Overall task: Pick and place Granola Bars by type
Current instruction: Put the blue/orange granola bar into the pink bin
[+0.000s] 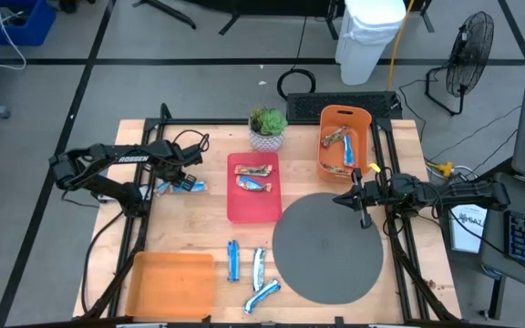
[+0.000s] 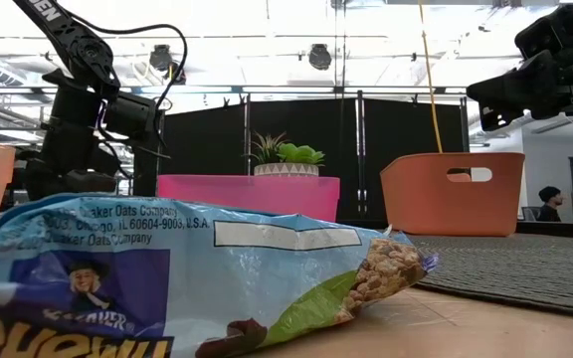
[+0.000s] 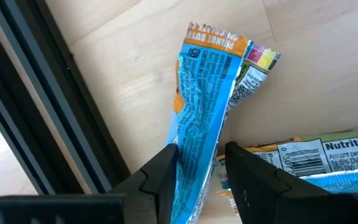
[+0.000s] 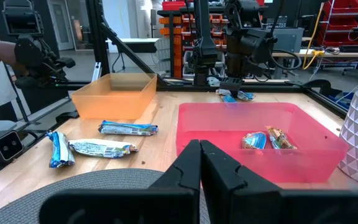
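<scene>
Over at the table's [image 1: 199,237] left edge the left gripper [image 3: 201,180] has its jaws part open around a blue granola bar [image 3: 207,118] — another bar [image 3: 316,158] lies just beside it. The right gripper [image 4: 201,165] hangs over the grey mat [image 1: 326,246], jaws pressed together — empty.

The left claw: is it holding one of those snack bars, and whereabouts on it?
Not yet. The left gripper has its part-open jaws around a blue granola bar near one end of its wrapper. The right gripper is shut, empty.
</scene>
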You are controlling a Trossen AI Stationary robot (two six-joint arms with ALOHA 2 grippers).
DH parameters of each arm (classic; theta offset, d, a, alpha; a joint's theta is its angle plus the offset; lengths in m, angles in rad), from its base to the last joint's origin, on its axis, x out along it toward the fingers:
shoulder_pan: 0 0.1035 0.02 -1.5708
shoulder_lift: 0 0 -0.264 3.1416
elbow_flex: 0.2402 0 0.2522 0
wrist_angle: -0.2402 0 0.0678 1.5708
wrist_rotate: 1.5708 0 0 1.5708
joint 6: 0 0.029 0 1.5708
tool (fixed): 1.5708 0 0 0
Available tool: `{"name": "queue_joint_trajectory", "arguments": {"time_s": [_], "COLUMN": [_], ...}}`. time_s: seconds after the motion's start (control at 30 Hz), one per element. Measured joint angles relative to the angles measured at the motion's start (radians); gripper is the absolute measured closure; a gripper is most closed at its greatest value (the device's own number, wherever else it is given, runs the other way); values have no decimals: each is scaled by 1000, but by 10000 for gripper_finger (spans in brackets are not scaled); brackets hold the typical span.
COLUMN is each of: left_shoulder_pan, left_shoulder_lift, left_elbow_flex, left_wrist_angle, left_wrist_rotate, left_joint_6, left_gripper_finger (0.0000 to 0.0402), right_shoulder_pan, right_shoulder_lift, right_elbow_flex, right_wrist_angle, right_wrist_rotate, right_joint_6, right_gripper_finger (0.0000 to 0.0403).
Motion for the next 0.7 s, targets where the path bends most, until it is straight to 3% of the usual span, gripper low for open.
{"name": "queue_joint_trajectory", "arguments": {"time_s": [0.7], "left_shoulder_pan": [0], "left_shoulder_lift": [0], "left_elbow_flex": [0], "left_wrist_angle": [0], "left_wrist_rotate": [-20], "left_joint_6": [1], "left_gripper_finger": [259], "right_shoulder_pan": [0], "right_shoulder_lift": [0], "right_elbow_flex": [0], "right_wrist_angle": [0], "right_wrist_rotate": [0], "right_joint_6": [0], "right_gripper_finger": [403]}}
